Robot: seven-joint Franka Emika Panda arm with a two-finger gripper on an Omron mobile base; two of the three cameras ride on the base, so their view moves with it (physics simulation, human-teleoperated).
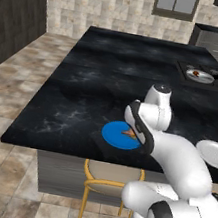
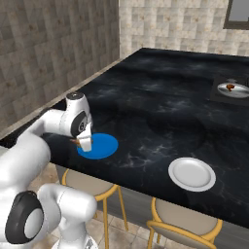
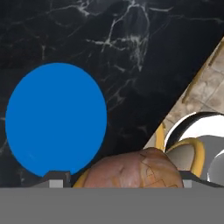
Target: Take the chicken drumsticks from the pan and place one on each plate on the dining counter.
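1. Pan point(image 1: 200, 75), upper right in the left base view, holds one drumstick point(image 1: 195, 73).
2. White plate point(image 2: 191, 173) sits bare, lower right.
3. Gripper point(image 3: 118, 181), clamped on second drumstick point(image 3: 133, 170), hovers at blue plate point(image 3: 56, 118), frame centre.

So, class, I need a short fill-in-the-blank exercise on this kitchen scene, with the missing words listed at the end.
1. The gripper holds a chicken ____ over the blue plate.
2. The bare plate near the counter's edge is ____.
3. The second drumstick lies in the ____ on the stove.
4. The stools have ____ frames.

Missing words: drumstick; white; pan; yellow
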